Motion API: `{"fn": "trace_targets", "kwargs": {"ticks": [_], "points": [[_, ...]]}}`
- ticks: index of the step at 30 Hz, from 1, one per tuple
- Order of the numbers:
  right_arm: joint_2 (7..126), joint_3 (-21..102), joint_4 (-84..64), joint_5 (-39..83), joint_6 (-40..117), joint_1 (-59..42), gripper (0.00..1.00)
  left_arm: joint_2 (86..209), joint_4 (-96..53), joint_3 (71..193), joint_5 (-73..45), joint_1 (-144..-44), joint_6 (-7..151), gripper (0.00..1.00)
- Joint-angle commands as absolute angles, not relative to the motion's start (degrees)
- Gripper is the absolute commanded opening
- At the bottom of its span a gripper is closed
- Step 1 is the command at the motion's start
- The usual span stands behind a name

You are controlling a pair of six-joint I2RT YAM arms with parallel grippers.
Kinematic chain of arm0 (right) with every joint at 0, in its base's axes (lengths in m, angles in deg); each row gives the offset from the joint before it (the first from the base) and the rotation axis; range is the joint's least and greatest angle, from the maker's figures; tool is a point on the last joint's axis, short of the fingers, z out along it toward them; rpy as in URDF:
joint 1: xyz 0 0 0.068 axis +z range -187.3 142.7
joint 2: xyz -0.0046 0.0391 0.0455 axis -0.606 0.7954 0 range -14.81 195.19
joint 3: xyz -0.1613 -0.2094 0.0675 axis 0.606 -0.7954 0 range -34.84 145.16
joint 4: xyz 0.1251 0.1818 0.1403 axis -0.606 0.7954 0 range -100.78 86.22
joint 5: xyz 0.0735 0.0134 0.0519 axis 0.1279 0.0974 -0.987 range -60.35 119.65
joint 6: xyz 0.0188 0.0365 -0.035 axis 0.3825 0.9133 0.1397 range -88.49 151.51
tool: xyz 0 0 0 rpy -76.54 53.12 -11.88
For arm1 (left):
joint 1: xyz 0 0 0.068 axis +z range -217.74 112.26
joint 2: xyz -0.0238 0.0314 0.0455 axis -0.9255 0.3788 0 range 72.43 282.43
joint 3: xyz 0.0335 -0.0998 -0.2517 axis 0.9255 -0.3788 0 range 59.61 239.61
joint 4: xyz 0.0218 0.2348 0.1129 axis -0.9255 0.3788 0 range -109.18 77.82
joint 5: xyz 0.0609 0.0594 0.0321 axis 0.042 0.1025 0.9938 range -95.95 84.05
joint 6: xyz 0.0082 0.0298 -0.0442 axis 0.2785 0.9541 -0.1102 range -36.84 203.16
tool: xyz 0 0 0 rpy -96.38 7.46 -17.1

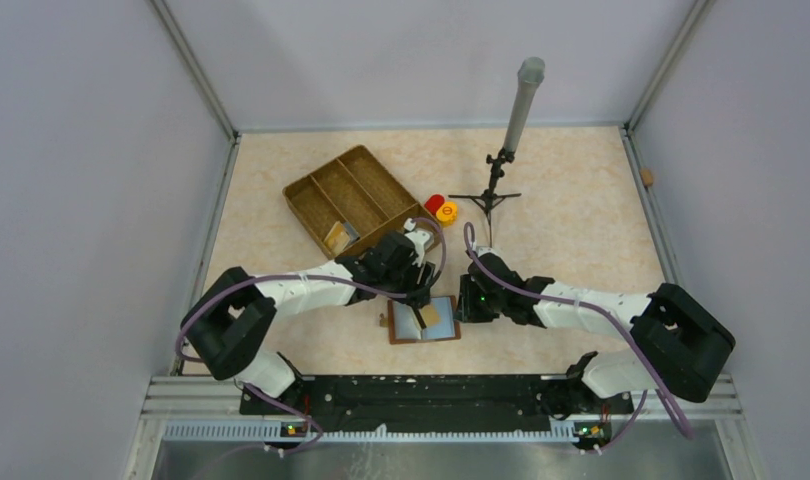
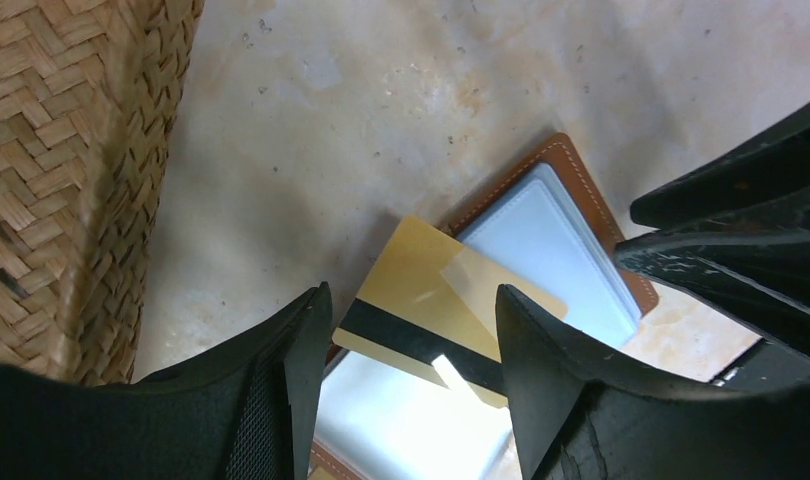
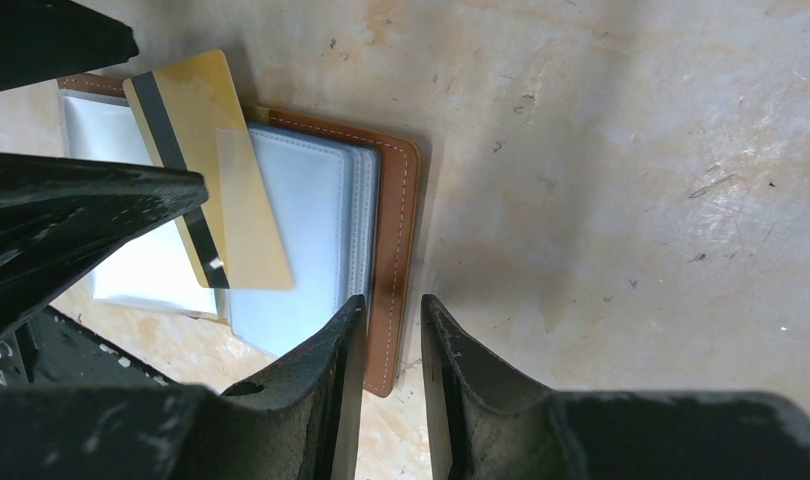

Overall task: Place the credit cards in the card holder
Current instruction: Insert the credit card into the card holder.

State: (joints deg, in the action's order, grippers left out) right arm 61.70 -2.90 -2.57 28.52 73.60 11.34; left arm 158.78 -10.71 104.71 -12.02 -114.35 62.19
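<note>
The card holder [image 1: 443, 333] lies open on the table, brown rim up and clear sleeves showing; it also shows in the left wrist view [image 2: 584, 180] and the right wrist view [image 3: 393, 200]. A gold credit card [image 1: 430, 316] with a black stripe lies slanted on the sleeves [image 2: 421, 270] [image 3: 196, 110], one end looking tucked under clear plastic. My left gripper [image 1: 421, 292] [image 2: 411, 300] is open just above the card's striped end. My right gripper [image 1: 468, 305] [image 3: 391, 305] has only a narrow gap and sits over the holder's right edge.
A divided wicker tray [image 1: 321, 185] [image 2: 61, 150] stands behind the left gripper, with a yellowish card-like item [image 1: 338, 236] in its near compartment. A red cap [image 1: 434, 203] and an orange cap [image 1: 447, 212] lie beside a small black stand [image 1: 493, 190].
</note>
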Motion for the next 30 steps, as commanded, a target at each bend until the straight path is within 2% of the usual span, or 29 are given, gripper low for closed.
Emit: {"fn": "trace_targets", "kwargs": {"ticks": [1, 6, 30], "points": [[60.0, -2.1, -3.8, 29.0, 72.9, 12.0, 0.26, 161.0, -14.9, 106.8, -11.4, -114.1, 65.9, 0.65], [60.1, -2.1, -3.7, 28.9, 72.8, 12.0, 0.26, 162.2, -16.8, 107.0, -12.2, -114.1, 66.5, 0.65], [60.9, -2.6, -4.6, 28.3, 73.1, 12.0, 0.26, 164.3, -23.0, 103.8, -29.9, -114.6, 71.1, 0.64]]}}
